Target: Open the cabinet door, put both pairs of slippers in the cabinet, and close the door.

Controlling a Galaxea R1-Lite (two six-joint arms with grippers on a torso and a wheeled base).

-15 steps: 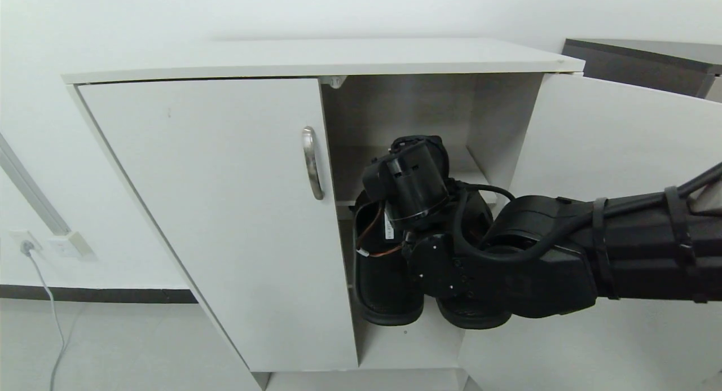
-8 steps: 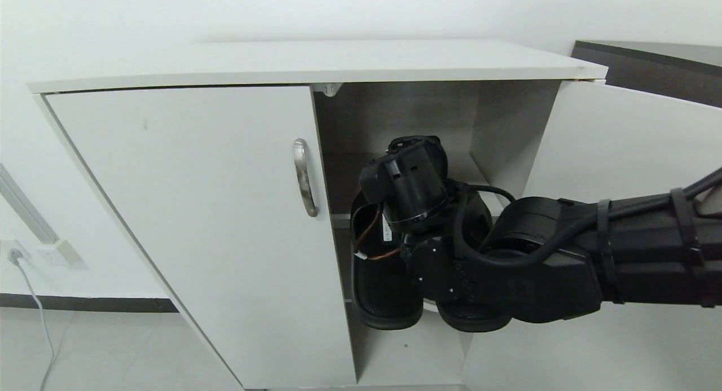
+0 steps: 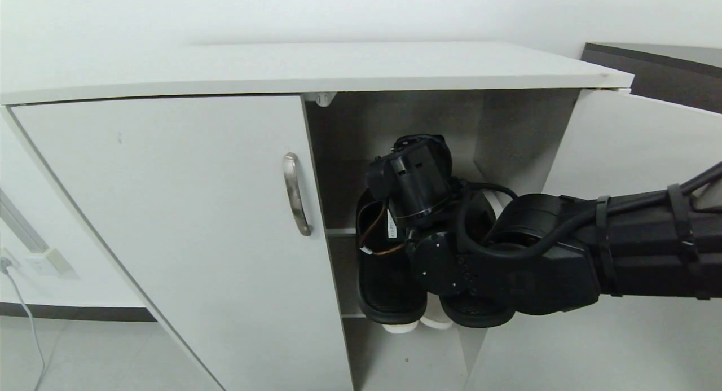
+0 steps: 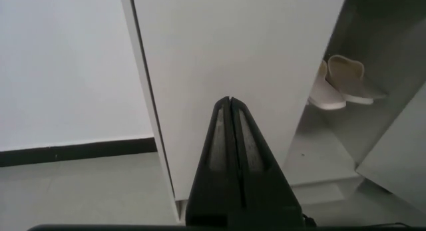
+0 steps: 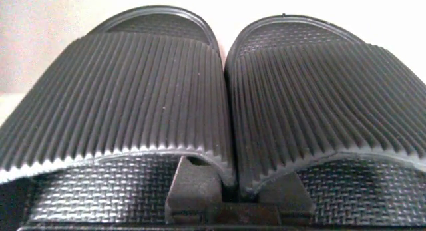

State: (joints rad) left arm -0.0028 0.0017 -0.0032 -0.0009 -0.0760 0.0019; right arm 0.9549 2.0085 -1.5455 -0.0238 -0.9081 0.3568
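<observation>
Two black slippers (image 3: 389, 278) hang pinched in the fingers of our right gripper (image 5: 233, 199) at the open cabinet (image 3: 338, 64), where the white pair (image 4: 343, 81) already lies on a shelf; our left gripper (image 4: 229, 124) is closed and empty; next, we think, we must push them inside and release.

Cab. lower shelf (image 3: 348, 315): white slippers (image 4: 343, 81) on it.

Right arm (image 3: 592, 261) extended leftward from the right, wrist (image 3: 417, 182) angled toward the far side. Right gripper (image 5: 236, 194) clamped on the black slippers (image 5: 153, 104). Left gripper (image 4: 229, 148): fingers pressed together.
</observation>
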